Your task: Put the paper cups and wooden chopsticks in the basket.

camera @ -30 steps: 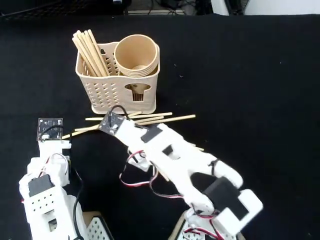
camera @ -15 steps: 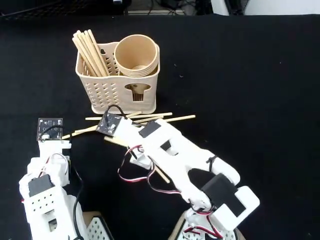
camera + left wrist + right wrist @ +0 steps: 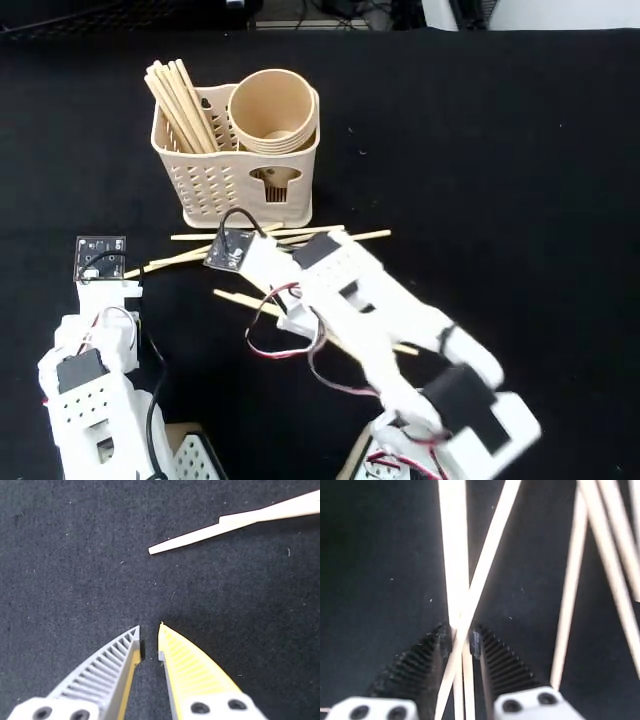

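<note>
On the surface [image 3: 500, 150], far left, the basket [image 3: 235, 190] is holding paper cups [image 3: 272, 110] and chopsticks [image 3: 180, 95]; loose chopsticks [image 3: 350, 237] are lying just nearer. By left wrist, I am seeing the left jaws almost pressed together, with no stick between them. By right wrist, the right jaws are pinching crossed sticks [image 3: 456, 555].

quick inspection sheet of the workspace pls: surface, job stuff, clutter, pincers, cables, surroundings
surface: black cloth table
job's things: basket holds stacked paper cups and upright chopsticks; loose chopsticks lie on the cloth in front of it
clutter: nothing seen
grippers: right pincer shut on three crossed loose chopsticks; left pincer nearly shut, holding nothing, over bare cloth
cables: red, white and black wires loop beside the right arm
surroundings: dark cords beyond the far edge
</note>
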